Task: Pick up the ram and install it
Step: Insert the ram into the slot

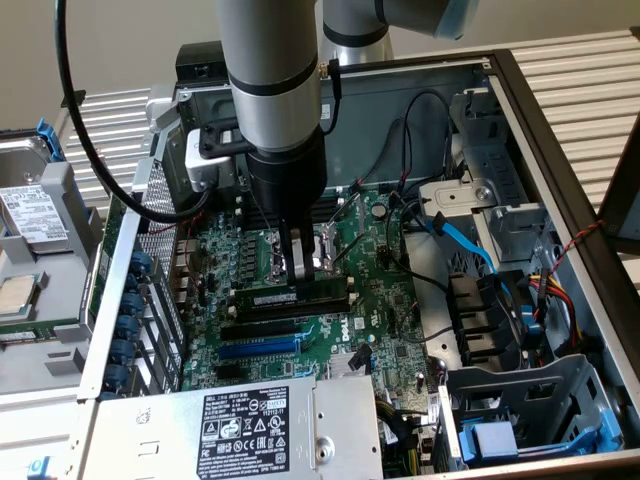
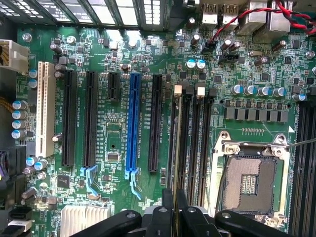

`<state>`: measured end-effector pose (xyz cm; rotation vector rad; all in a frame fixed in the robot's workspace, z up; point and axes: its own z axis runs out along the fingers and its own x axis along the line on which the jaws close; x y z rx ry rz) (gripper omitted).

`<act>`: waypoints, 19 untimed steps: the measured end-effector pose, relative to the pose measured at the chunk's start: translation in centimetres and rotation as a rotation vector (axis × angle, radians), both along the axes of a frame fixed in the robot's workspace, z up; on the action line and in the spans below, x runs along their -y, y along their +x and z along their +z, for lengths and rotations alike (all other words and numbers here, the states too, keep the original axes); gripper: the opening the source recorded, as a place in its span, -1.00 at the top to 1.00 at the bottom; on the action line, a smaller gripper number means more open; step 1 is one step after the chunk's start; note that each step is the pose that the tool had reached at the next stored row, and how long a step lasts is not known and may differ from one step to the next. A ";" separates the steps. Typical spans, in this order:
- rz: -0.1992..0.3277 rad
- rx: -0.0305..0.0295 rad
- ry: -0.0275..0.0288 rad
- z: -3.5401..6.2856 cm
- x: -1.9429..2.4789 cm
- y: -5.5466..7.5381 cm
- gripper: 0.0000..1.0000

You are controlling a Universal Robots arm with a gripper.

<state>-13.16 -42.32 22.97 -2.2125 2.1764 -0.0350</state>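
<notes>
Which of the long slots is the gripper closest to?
The memory slot with the green ram, directly under the gripper; the blue slot and black ones lie farther off.

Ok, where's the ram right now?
The ram sits in the middle of the motherboard in the exterior view, gripped by the end effector, at the black memory slots beside the CPU socket.

Power supply label [image 1: 245, 428]: rows of certification marks, fine print unreadable. Hard drive label [image 1: 22, 212]: unreadable. Pale sticker on the ram [image 1: 290, 297]: unreadable. White print beside blue slot [image 2: 132, 126]: too fine.
</notes>
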 end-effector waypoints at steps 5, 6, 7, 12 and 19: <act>0.000 0.0001 -0.0001 0.00 0.02 0.0 0.73; 0.000 0.0001 0.0000 0.02 0.02 0.0 0.73; 0.000 0.0000 -0.0003 0.07 0.03 0.0 0.73; 0.000 0.0002 0.0000 0.29 0.04 0.0 0.73; 0.000 0.0033 0.0009 0.29 0.06 0.0 0.73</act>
